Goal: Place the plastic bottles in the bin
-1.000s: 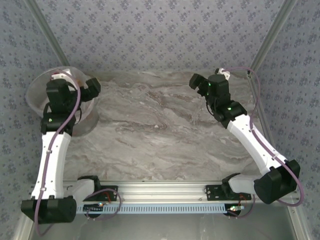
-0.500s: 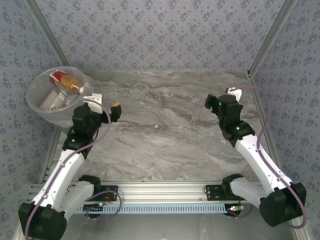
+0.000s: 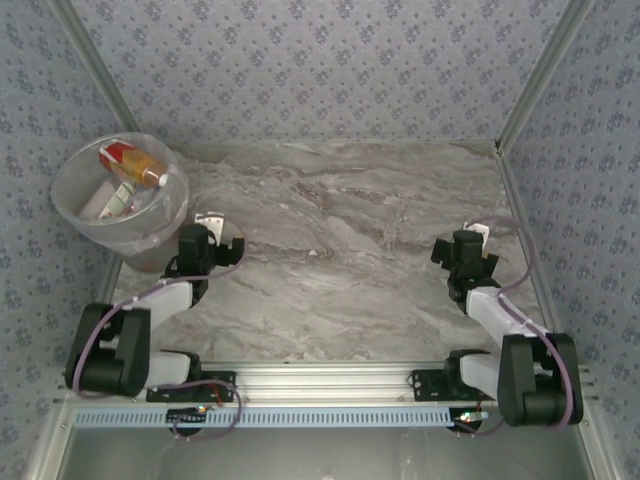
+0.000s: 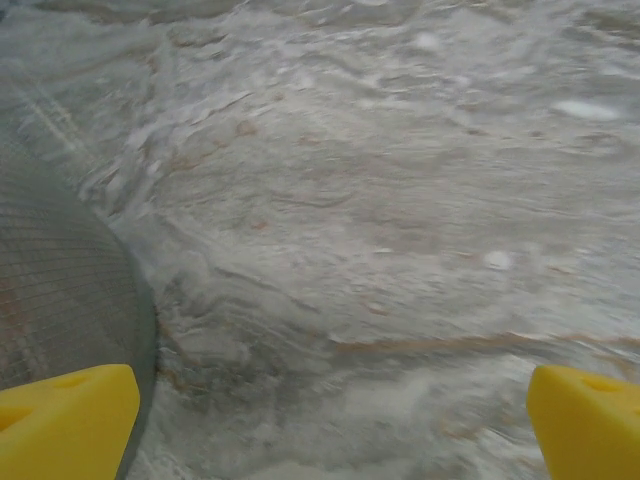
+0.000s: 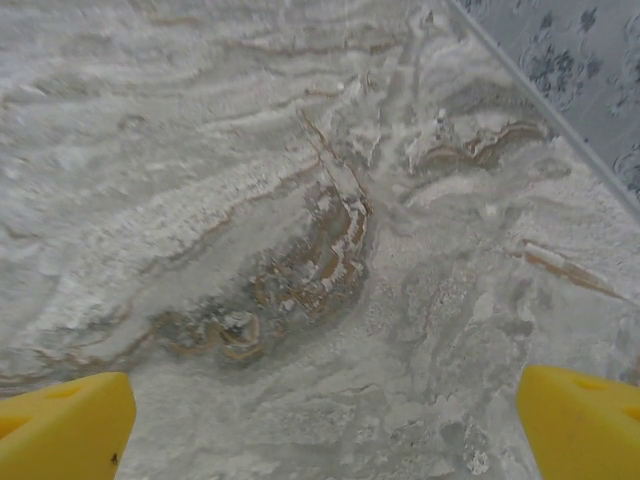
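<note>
The plastic bottles (image 3: 130,165) lie inside the bin (image 3: 162,216) at the far-left corner of the table (image 3: 340,230). The left gripper (image 4: 330,420) and right gripper (image 5: 325,425) hang over the marble, fingers spread wide, empty.

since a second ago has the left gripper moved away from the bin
Yes. The left gripper has drawn back from over the bin toward the table's near edge, and now sits low beside the bin's near right side.
</note>
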